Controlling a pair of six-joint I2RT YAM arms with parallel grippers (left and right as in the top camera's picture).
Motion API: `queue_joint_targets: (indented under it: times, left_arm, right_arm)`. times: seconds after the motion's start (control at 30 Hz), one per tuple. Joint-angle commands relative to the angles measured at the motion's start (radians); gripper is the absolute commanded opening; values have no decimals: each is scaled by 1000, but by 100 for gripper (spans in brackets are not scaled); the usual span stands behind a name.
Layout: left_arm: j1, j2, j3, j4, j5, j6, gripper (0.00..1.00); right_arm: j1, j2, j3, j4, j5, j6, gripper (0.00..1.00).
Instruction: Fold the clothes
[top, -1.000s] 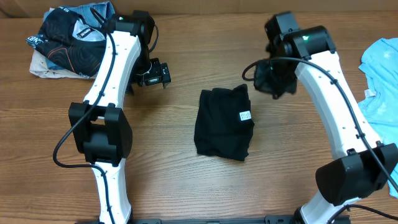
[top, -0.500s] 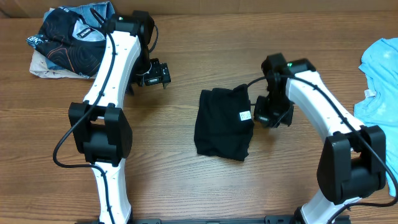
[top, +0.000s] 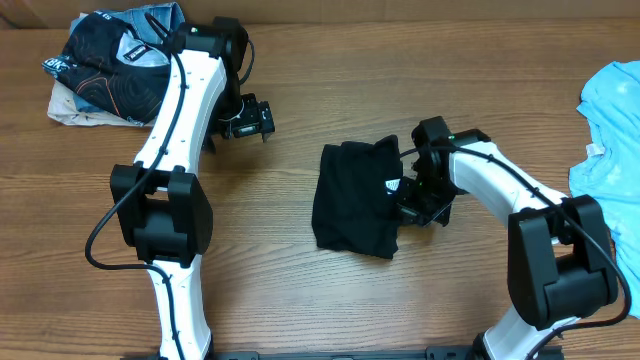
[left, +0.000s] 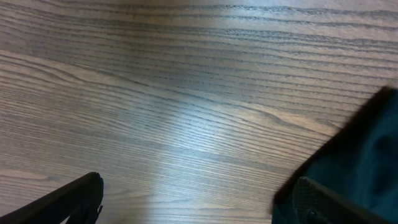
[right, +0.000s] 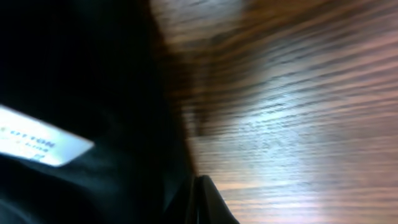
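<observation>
The black shirt (top: 355, 198) lies folded into a rough rectangle at the table's middle, its white label (top: 393, 185) near the right edge. My right gripper (top: 405, 205) is low at that right edge. In the right wrist view the black shirt (right: 81, 74) fills the left with the label (right: 43, 142) showing, and one finger (right: 210, 200) sits near the centre against the hem, shut beside it. My left gripper (top: 248, 120) is open and empty over bare wood, up and left of the shirt; its fingers (left: 199, 208) are spread wide. A light blue T-shirt (top: 612, 130) lies at the right edge.
A heap of dark patterned and pale clothes (top: 105, 65) lies at the back left corner. The wooden table (top: 300, 290) runs across the whole view. The left arm's base and links (top: 165, 215) stand on the left side.
My right gripper came down from the upper right and moved left onto the black shirt's right edge. The left arm and the shirt have stayed put.
</observation>
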Motion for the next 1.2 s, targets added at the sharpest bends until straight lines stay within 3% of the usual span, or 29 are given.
queue_joint_targets:
  times: [0.0,0.73,0.93,1.17]
  left_arm:
    - [-7,-34,-2,1,8,-4,100]
    - [-7,-34,-2,5,8,-4,100]
    - [-6,-34,-2,15,8,-4,100]
    - [-6,-32,-2,15,8,-4,100]
  right_arm:
    - [4,1,-13,43,-57,12,4]
    - [29,130,50,594,-347,57,4]
    - [31,129,237,425,-305,-55,4]
    - [3,128,634,-147,138,-113,21]
